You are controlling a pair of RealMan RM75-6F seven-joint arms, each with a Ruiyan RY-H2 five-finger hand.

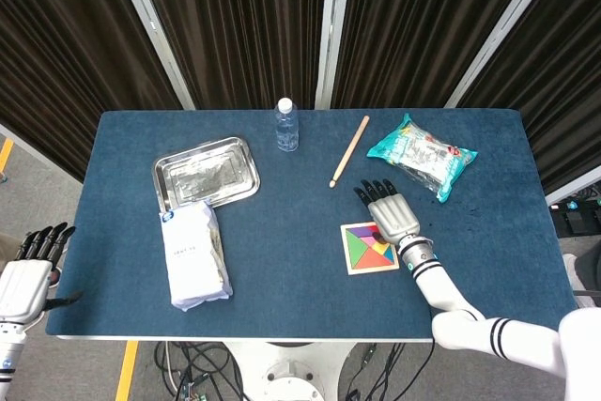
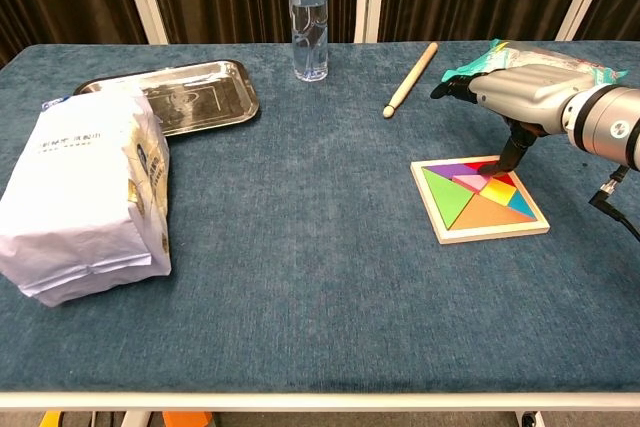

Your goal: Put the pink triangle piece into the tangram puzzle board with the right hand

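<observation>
My right hand (image 2: 520, 97) hovers over the far edge of the tangram puzzle board (image 2: 478, 199) on the right side of the blue counter (image 2: 300, 247), fingers (image 1: 374, 190) stretched flat and slightly apart toward the far side, holding nothing. In the chest view its dark thumb points down, and the tip meets the board at its far edge, beside the pink triangle piece (image 2: 468, 179). That piece sits inside the board's frame, in the far part, among the purple, red, yellow, green, orange and blue pieces; I cannot tell whether it lies fully flat.

My left hand (image 1: 26, 274) hangs off the near left corner of the counter, above its level, fingers spread and grasping nothing.

Farther along the counter a wooden stick (image 2: 412, 78) lies at a slant just left of my right hand. A teal snack bag (image 1: 422, 155) rests at the far right. A clear water bottle (image 2: 309, 17) stands upright at the far middle. On the left a metal tray (image 2: 190, 95) lies flat, and a white paper bag (image 2: 85, 192) lies just nearer, overlapping the tray's near edge.
</observation>
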